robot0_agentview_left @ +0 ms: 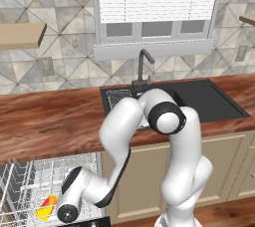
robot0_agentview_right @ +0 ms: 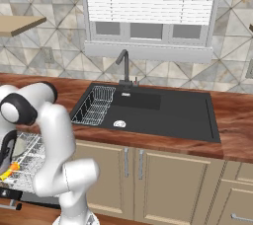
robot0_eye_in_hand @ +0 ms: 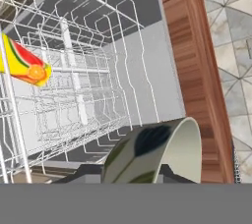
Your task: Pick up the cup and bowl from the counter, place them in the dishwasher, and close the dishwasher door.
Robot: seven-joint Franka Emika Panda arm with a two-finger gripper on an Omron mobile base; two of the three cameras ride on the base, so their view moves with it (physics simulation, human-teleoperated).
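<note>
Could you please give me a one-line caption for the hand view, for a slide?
Bowl carried low over the dishwasher rack, the cup already lying among its white wires.

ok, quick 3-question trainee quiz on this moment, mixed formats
1. True or false: the small yellow tapered cup already lies in the white wire rack of the grey dishwasher.
2. The small pale grey-green bowl is: A) on the reddish-brown wood counter, B) at the hand, above the rack, C) in the black sink.
3. Fill in: the black tap stands behind the ___.

Key: 1 true; 2 B; 3 sink.
</note>
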